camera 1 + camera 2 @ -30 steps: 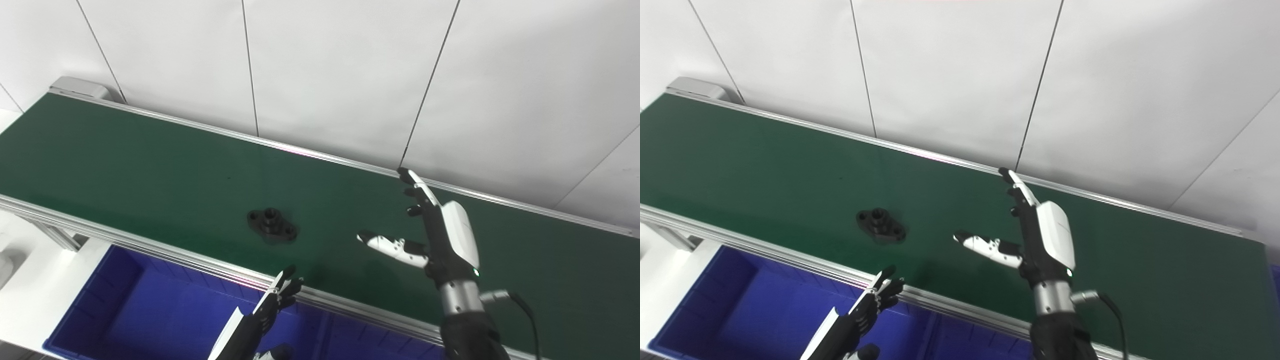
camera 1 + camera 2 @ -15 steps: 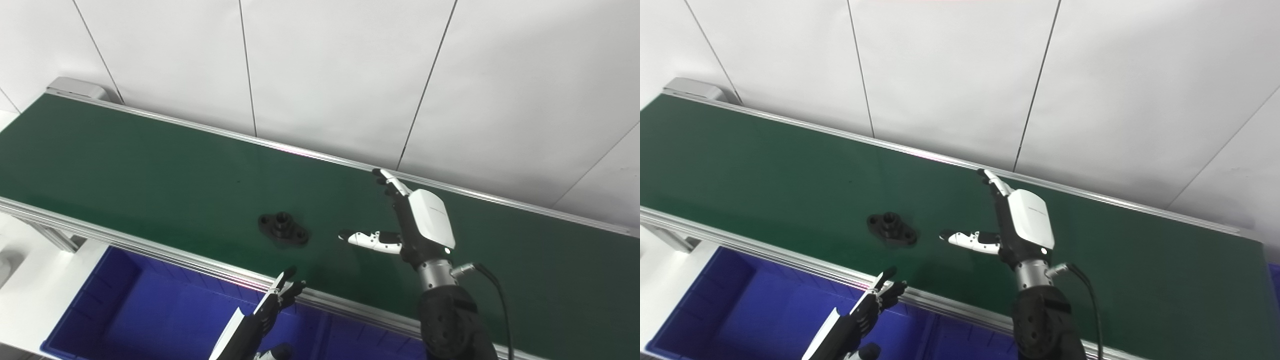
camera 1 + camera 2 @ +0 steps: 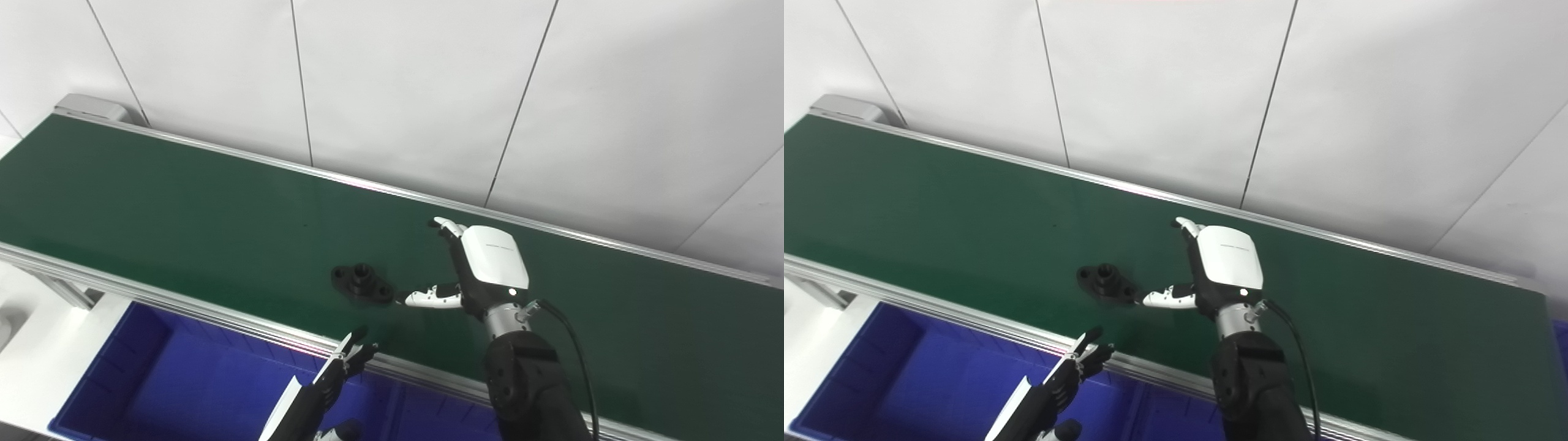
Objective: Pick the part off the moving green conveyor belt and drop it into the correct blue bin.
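A small black flanged part (image 3: 362,283) with a round boss in the middle lies on the green conveyor belt (image 3: 184,208), near its front rail. My right hand (image 3: 474,272) hovers low over the belt just right of the part, open, fingers stretched toward the back and the white thumb tip reaching almost to the part's right end. My left hand (image 3: 334,376) is low at the bottom edge, over the blue bin (image 3: 153,373), open with its fingers spread and holding nothing.
A silver rail (image 3: 202,309) runs along the belt's front edge, above the blue bin. A white panelled wall (image 3: 398,92) stands right behind the belt. A white surface (image 3: 37,349) lies left of the bin.
The part has ridden rightward along the belt. My right hand has moved left and down toward it, its thumb now nearly at the part. The left hand has barely moved.
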You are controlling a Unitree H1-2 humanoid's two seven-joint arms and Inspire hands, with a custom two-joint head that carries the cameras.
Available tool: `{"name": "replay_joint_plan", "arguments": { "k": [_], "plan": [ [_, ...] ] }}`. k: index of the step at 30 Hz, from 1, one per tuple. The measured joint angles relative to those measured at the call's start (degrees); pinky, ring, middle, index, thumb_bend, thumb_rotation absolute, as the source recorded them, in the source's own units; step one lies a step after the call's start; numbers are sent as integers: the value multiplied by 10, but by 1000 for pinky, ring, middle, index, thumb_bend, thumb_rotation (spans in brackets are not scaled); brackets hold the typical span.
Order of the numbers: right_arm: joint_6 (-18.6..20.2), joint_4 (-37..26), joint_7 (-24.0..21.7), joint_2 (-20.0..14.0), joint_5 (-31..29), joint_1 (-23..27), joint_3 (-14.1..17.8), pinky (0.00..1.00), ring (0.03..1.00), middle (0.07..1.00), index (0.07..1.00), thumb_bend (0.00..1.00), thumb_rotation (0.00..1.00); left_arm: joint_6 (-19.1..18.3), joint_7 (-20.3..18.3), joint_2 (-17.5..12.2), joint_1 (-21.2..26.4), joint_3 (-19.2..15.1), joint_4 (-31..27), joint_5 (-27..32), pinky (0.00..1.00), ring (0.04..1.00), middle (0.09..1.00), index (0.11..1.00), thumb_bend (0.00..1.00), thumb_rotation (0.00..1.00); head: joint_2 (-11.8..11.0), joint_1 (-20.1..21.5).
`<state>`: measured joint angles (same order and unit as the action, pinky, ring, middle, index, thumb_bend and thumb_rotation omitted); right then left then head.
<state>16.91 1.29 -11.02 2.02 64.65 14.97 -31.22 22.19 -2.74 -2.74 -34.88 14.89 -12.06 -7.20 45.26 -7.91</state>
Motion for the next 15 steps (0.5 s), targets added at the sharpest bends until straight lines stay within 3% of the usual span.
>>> {"name": "replay_joint_plan", "arguments": {
  "k": [15],
  "plan": [
    [0,77,17,8,9,0,-46,530,667,770,831,917,505,-1,0,17,-3,7,-6,-10,913,928,915,970,771,850,4,-9]
  ]
}}
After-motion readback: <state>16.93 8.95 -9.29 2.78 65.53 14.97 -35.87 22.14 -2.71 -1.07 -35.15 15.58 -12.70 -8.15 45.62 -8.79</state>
